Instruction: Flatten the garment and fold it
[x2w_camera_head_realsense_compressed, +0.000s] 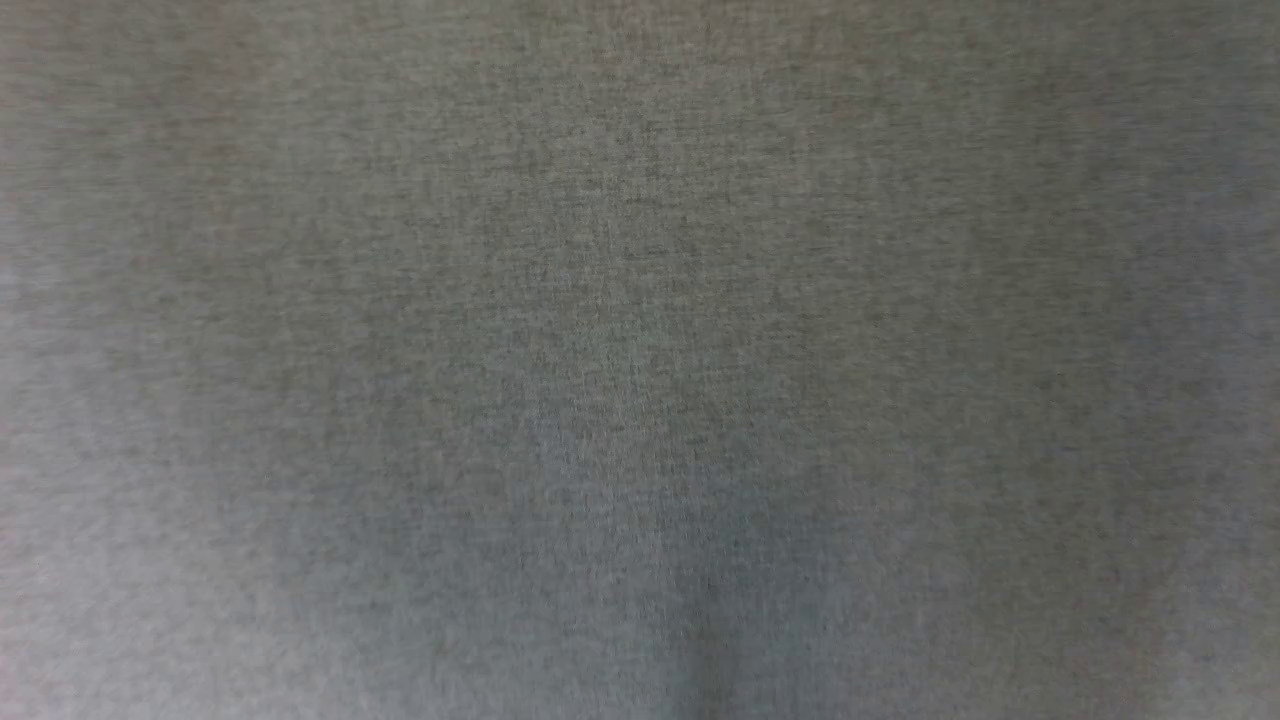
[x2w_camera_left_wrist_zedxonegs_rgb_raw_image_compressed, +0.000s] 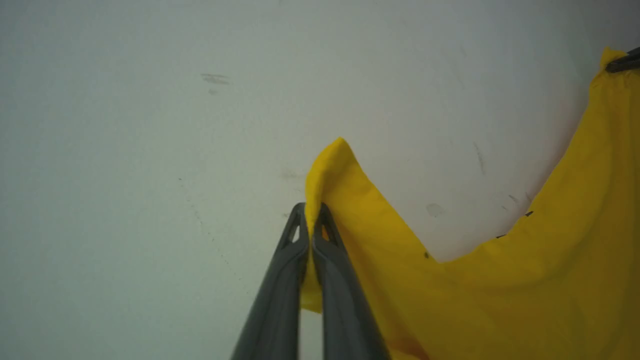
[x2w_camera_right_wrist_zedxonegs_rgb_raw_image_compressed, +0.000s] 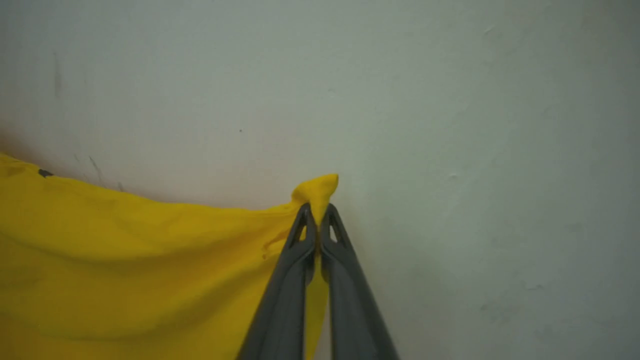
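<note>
The left pincer (x2w_camera_left_wrist_zedxonegs_rgb_raw_image_compressed: 311, 220) is clamped on one peak of the garment (x2w_camera_left_wrist_zedxonegs_rgb_raw_image_compressed: 500, 290) and the right pincer (x2w_camera_right_wrist_zedxonegs_rgb_raw_image_compressed: 318, 220) on another, so the yellow cloth sags between them against a pale scuffed surface (x2w_camera_left_wrist_zedxonegs_rgb_raw_image_compressed: 150, 150). Two spread holds, I judge, let it open out flat — ready for folding.

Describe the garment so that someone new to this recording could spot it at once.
Against the pale, scuffed surface in both wrist views sags one sheet of cloth, the garment. The left hand and right hand each pinch a bunched bit of its edge. It alone is bright yellow; the fingers are dark grey.
</note>
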